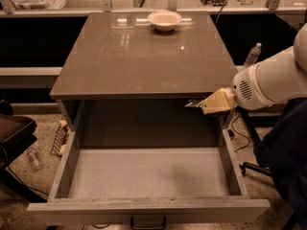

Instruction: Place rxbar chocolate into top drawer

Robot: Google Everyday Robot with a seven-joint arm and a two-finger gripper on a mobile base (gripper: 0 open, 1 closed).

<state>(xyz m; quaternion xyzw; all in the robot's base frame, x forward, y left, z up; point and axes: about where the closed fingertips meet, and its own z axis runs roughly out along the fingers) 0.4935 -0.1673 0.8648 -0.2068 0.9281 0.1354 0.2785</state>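
The top drawer (62, 169) is pulled wide open below the brown cabinet top; its grey floor is bare and its dark handle (147, 223) shows at the bottom edge. My gripper (205, 104) reaches in from the right, at the cabinet's front right corner, above the drawer's back right part. Its tan fingers (218, 101) are shut on a small flat dark thing with pale marks, the rxbar chocolate (191, 104), which sticks out to the left.
A white bowl (164, 19) stands at the back of the cabinet top (144, 56). A plastic bottle (253, 55) lies on the floor to the left and cables to the right. A dark chair (14, 133) stands at the left.
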